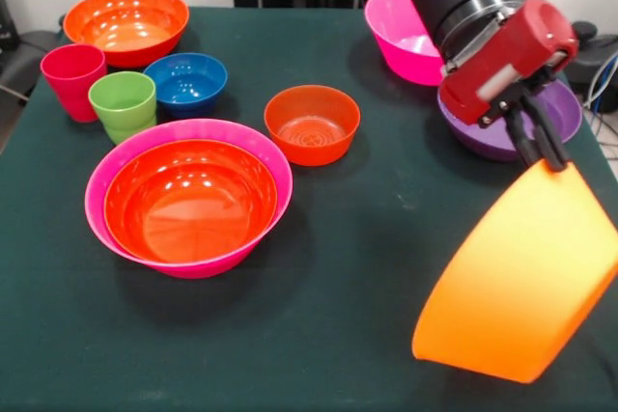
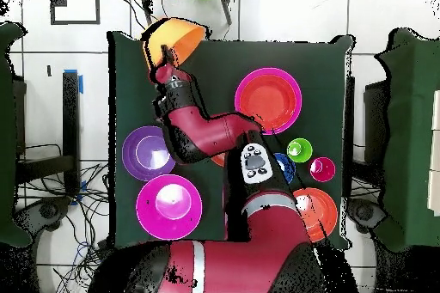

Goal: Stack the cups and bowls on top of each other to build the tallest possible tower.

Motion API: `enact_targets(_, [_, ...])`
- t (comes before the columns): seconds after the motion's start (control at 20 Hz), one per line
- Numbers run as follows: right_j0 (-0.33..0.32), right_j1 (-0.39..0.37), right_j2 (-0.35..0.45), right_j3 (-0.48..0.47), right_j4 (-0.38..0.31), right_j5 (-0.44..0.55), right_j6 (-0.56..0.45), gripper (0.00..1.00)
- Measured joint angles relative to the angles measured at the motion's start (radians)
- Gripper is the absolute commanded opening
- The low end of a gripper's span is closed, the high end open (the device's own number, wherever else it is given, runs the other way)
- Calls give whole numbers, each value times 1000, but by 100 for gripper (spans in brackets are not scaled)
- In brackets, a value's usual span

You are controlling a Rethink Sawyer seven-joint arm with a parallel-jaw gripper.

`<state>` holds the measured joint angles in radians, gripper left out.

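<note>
My gripper [image 1: 547, 159] is shut on the rim of the large light orange bowl [image 1: 521, 277] and holds it tilted above the table's front right; the overhead view shows the gripper [image 2: 161, 54] and the orange bowl [image 2: 176, 39] too. The tower is a red-orange bowl [image 1: 188, 198] nested in a large magenta bowl [image 1: 193, 128], at left of centre. The red-pink cup [image 1: 72, 77] and the lime green cup [image 1: 123, 105] stand upright side by side at the far left. The small blue bowl [image 1: 185, 80] and the small orange-red bowl [image 1: 312, 123] sit apart.
A second red-orange bowl [image 1: 126, 22] sits at the back left. A second magenta bowl [image 1: 404, 38] sits at the back right, and a purple bowl [image 1: 566, 109] lies partly behind my wrist. The dark green tablecloth [image 1: 367, 238] covers the table.
</note>
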<state>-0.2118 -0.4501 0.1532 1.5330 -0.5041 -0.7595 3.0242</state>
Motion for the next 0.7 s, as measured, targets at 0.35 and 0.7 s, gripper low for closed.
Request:
enact_targets(0.35, [3, 44, -34, 50, 8, -128, 0, 0])
enact_targets(0.7, [38, 85, -51, 56, 60, -234, 0, 0])
